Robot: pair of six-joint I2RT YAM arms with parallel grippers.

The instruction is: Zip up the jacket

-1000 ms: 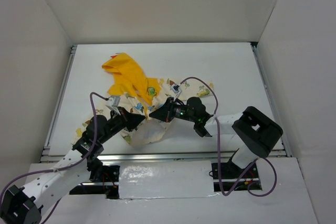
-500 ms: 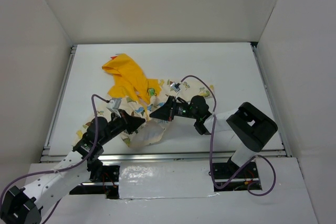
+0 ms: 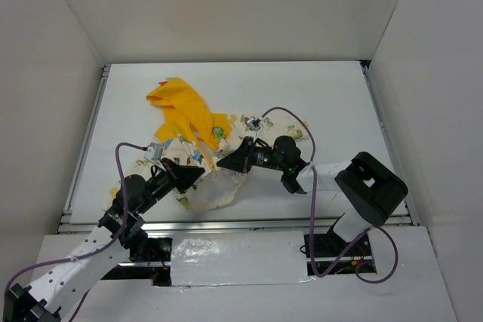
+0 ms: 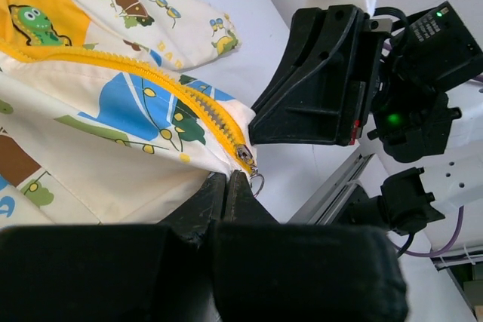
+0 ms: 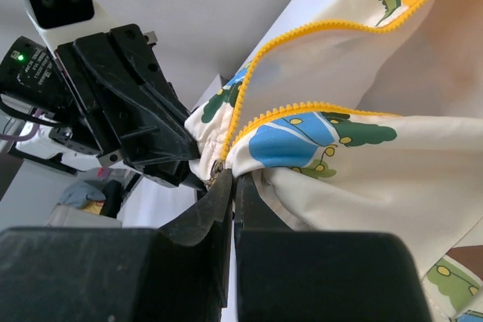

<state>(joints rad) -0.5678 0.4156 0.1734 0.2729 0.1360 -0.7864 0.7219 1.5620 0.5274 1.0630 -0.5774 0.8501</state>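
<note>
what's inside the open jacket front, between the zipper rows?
Plain cream lining of the cream cartoon-print fabric jacket shows between its yellow zipper rows. Whatever lies under that lining, table included, is covered.

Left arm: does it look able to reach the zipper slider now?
Probably yes: the zipper slider sits uncovered just past the left gripper, though its shut jaws pinch the jacket hem.

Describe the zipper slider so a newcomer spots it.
On the table lies a cream cartoon-print jacket with a yellow hood. Follow its yellow zipper teeth to their end, between the left fingers and right fingers. The slider there is the only silver metal, with a small ring.
</note>
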